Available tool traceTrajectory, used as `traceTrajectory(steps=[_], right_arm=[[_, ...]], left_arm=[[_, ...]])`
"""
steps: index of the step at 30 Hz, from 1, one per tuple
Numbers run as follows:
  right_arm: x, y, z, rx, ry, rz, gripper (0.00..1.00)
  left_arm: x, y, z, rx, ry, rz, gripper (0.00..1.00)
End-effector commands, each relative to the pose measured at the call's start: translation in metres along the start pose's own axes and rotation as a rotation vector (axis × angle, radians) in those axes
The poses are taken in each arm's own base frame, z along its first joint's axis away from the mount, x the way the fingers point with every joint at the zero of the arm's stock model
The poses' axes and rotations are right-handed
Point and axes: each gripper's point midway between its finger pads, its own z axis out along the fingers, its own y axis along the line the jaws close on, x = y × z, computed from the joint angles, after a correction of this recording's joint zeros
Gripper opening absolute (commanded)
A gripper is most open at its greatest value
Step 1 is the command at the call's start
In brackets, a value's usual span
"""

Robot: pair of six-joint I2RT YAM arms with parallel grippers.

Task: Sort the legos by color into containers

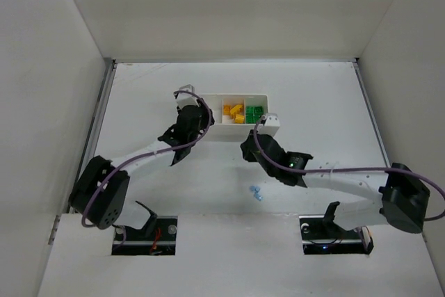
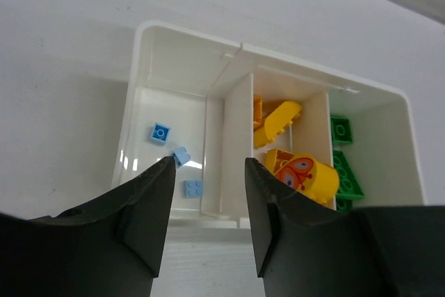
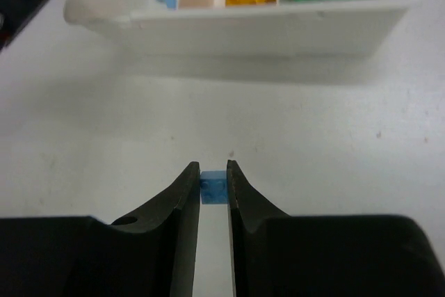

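The white tray [image 2: 138, 67] has three compartments side by side. In the left wrist view, light blue legos [image 2: 160, 132] lie in the left one, yellow legos [image 2: 278, 119] in the middle one and green legos [image 2: 344, 172] in the right one. My left gripper [image 2: 208, 168] hovers over the tray's near wall, open, with nothing between its jaws. A small blue brick [image 2: 181, 156] shows just past its left fingertip. My right gripper [image 3: 213, 172] is shut on a tiny blue lego [image 3: 213, 187], low over the table in front of the tray [image 3: 278, 29].
A few more small blue legos [image 1: 257, 193] lie on the table near the front, between the arm bases. White walls close in the table on the left, back and right. The tray [image 1: 268, 95] sits mid-table, both grippers close to it.
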Motion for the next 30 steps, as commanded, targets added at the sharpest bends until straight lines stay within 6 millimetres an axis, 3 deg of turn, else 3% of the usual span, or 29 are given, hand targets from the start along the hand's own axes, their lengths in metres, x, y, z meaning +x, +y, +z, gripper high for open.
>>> traceTrajectory(steps=[1,5,13,15,17,20,24,27,30], right_arm=[[-0.062,0.045,0.020,-0.135,-0.132,0.030,0.21],[-0.092,0.063,0.054,-0.160,-0.168,0.023,0.21],[-0.115,0.104,0.121,-0.186,-0.163,-0.002,0.23],[-0.116,0.109,0.133,-0.182,-0.159,0.001,0.28],[-0.117,0.111,0.138,-0.179,-0.156,0.002,0.41],[-0.125,0.111,0.127,-0.182,-0.175,0.004,0.55],[-0.127,0.087,0.099,-0.152,-0.201,0.000,0.57],[-0.108,0.047,0.072,-0.097,-0.196,-0.003,0.42],[-0.075,0.008,0.045,-0.047,-0.167,0.003,0.28]], left_arm=[[-0.029,-0.014,-0.031,0.080,-0.090,-0.040,0.40],[-0.003,-0.004,-0.068,0.108,-0.050,-0.021,0.36],[0.080,0.026,-0.117,0.114,0.113,-0.003,0.35],[0.093,0.023,-0.122,0.131,0.138,0.010,0.35],[0.105,0.017,-0.124,0.145,0.160,0.024,0.36],[0.117,-0.006,-0.127,0.202,0.186,0.062,0.38],[0.137,-0.045,-0.133,0.302,0.225,0.141,0.39],[0.157,-0.071,-0.139,0.369,0.268,0.217,0.38],[0.176,-0.093,-0.150,0.440,0.298,0.295,0.37]])
